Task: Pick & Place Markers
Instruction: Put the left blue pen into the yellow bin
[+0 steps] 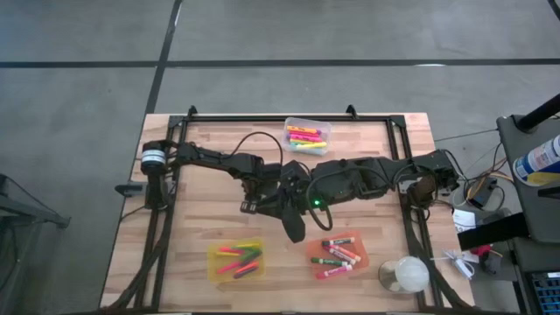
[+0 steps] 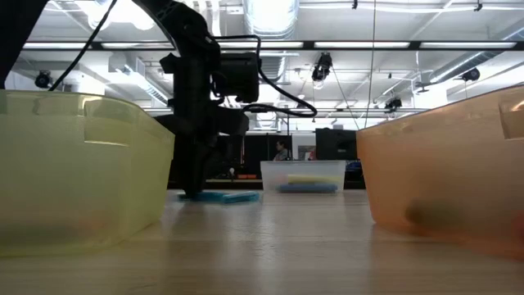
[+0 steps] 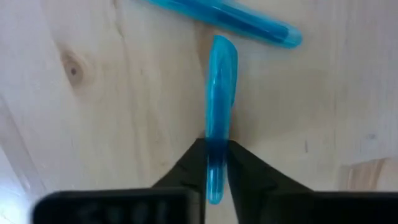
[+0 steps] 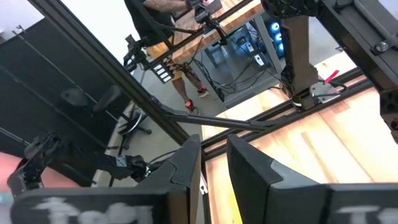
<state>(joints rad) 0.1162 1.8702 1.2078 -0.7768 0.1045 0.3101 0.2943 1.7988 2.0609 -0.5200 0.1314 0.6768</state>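
Note:
Two translucent blue markers lie on the wooden table near its middle. My left gripper [image 3: 216, 146] points straight down and is shut on one blue marker [image 3: 221, 93]. The other blue marker [image 3: 236, 22] lies just past the held one's free end. In the low view the left gripper [image 2: 192, 190] stands on the table with blue [image 2: 225, 197] beside it. My right gripper [image 4: 214, 163] hangs high over the table's middle [image 1: 296, 227], with a narrow gap between its fingers and nothing in it. My left gripper pinches the blue marker's barrel [image 3: 216, 138] between its two fingers, near one end; a short stub [image 3: 214, 190] sticks out behind them. The fingers come from above, pointing down, and lie across the marker. The marker looks level on the table.
A clear bin [image 1: 306, 136] with pink and yellow markers stands at the far edge. At the near edge stand a yellow bin [image 1: 236, 260] and an orange bin [image 1: 339, 254], each with several markers. A white round thing [image 1: 407, 274] sits at the near right corner. Black rails frame the table.

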